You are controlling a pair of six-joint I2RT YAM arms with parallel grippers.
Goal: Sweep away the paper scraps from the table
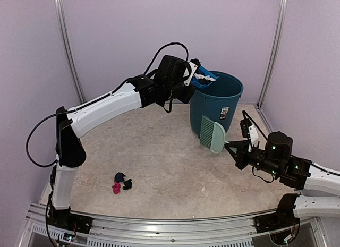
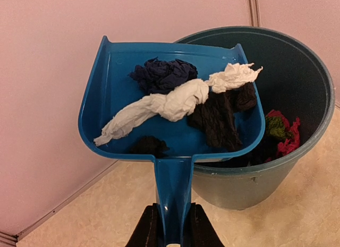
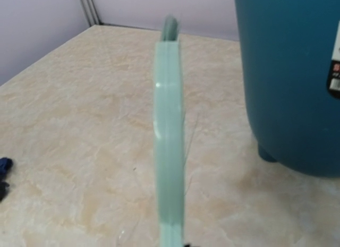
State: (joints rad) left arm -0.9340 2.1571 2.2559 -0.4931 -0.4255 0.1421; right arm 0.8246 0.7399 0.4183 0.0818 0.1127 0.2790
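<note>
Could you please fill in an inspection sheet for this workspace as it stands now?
Surface: beige marbled table, metal rail at near edge.
Job's things: small cluster of paper scraps at near left; more in the dustpan held over the bin.
Clutter: nothing seen.
Hands: left hand shut on dustpan handle; right hand shut on upright brush beside bin.
Cables: black cables hang in loose loops.
Surroundings: lilac walls, metal posts.
</note>
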